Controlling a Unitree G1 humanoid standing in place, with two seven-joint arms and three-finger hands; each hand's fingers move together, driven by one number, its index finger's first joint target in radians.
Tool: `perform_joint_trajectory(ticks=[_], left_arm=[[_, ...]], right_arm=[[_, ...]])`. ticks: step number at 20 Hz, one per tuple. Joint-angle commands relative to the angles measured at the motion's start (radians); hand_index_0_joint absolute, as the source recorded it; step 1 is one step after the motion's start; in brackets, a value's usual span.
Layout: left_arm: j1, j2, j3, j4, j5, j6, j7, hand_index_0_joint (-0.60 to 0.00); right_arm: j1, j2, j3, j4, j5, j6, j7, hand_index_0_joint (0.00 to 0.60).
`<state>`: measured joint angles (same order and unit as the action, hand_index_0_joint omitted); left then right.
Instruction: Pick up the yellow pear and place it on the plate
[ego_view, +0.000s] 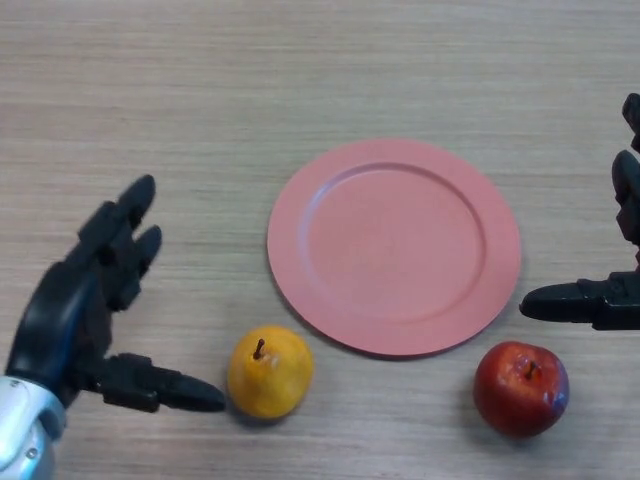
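The plate (394, 246) lies flat at the middle of the table (200, 90), pink, with nothing on it. The pear (269, 372) sits on the table at the plate's 7 o'clock, just off its rim, stem up. A narrow strip of bare wood shows between pear and rim.

The left hand (75, 310) lies at the pear's 9 o'clock, spread wide and holding nothing. Its fingers (125, 235) reach toward 1 o'clock, and its thumb (165, 388) points at 3 o'clock, tip just beside the pear; I cannot tell if it touches.

An apple (520, 388) stands at the plate's 5 o'clock, near the rim and well apart from the pear. The right hand (610, 300) enters at the view's 3 o'clock edge, also spread and empty, thumb (565, 301) just beside the plate's rim, above the apple.

Bare table runs across the whole far side at 12 o'clock, and between plate and left hand.
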<state>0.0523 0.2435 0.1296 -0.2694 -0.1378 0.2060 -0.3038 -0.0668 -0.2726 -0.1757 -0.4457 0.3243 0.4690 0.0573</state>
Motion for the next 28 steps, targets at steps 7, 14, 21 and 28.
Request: perform_joint_trajectory(ticks=[7,14,21,28], left_arm=[[0.031,-0.023,-0.121,0.008,0.105,-0.201,0.080,0.000],[-0.016,-0.046,-0.206,0.167,0.169,-0.326,0.110,0.000],[-0.042,-0.053,-0.245,0.217,0.221,-0.294,0.104,-0.350],[-0.024,-0.028,-0.286,0.299,0.589,-0.337,0.004,-0.600]], right_arm=[[-0.031,-0.018,-0.029,-0.062,0.015,-0.100,-0.010,0.000],[-0.029,-0.021,-0.036,-0.043,0.020,-0.120,-0.014,0.000],[-0.023,-0.027,-0.056,-0.054,0.033,-0.096,-0.012,0.000],[-0.019,-0.035,-0.077,-0.058,0.025,-0.114,-0.017,0.600]])
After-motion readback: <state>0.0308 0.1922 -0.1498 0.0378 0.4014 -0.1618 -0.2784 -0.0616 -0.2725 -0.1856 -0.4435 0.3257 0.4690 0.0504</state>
